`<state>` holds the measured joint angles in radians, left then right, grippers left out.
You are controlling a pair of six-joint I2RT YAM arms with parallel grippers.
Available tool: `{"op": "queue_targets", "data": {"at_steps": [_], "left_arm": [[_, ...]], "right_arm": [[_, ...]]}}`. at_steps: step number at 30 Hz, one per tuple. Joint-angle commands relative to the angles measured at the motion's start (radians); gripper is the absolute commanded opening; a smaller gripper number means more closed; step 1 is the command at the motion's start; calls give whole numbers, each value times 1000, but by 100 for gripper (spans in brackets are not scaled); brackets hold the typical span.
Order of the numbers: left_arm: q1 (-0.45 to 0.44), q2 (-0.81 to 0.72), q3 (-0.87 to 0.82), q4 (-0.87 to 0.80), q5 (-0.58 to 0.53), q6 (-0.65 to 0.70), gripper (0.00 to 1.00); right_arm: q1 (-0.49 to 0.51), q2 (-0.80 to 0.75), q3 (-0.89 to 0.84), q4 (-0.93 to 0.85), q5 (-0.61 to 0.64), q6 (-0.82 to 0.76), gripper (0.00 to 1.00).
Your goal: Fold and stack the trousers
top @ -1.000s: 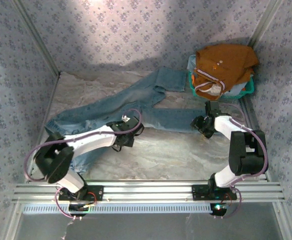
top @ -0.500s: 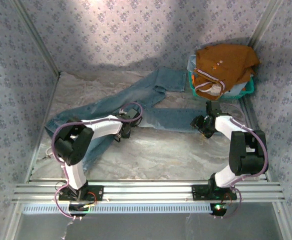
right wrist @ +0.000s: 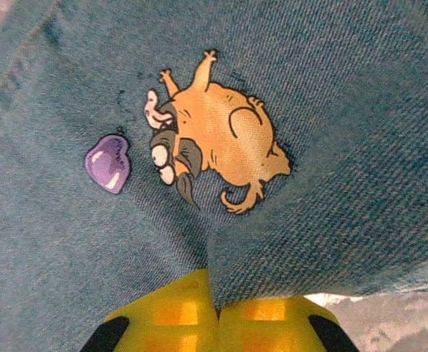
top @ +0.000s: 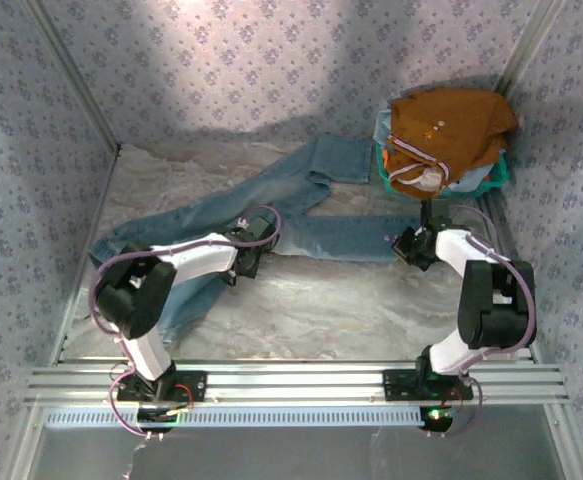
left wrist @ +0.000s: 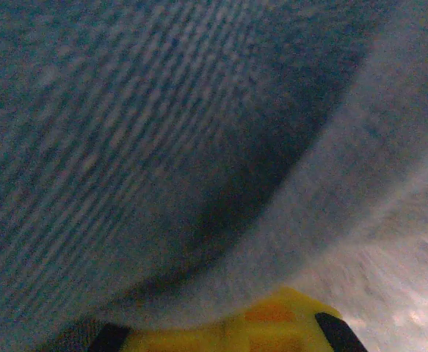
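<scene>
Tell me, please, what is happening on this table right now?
Two robot arms are working on the trousers, light blue jeans spread unfolded across the table. The right claw pinches denim beside a cartoon dog patch. The left claw is down on the jeans' middle, its grip too blurred to judge. An orange-brown garment sits in a green basket.

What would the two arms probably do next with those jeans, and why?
Probably raise the near edge slightly, ready to carry it over into a fold. The trousers lie spread out, unfolded. The right jaws look shut on a pinch of denim, and the left jaws sit at the same near edge, though blur hides their grip.
</scene>
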<state>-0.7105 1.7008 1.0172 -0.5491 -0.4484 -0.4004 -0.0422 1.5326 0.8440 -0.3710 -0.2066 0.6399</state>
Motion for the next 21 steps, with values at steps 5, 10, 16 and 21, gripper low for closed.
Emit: {"op": "queue_targets", "data": {"at_steps": [5,10,16,21], "left_arm": [[-69,-275,3,-202,137,36,0],[-78,-410,29,-295,297,57,0],[-93,-531,51,-354,456,57,0],[-128,-580,35,-406,541,66,0]], "right_arm": [[-46,-180,56,-109,-33,-39,0],[-99,-242,95,-178,-45,-59,0],[-275,-325,70,-217,-104,-60,0],[-374,-329,77,-225,-174,-60,1]]}}
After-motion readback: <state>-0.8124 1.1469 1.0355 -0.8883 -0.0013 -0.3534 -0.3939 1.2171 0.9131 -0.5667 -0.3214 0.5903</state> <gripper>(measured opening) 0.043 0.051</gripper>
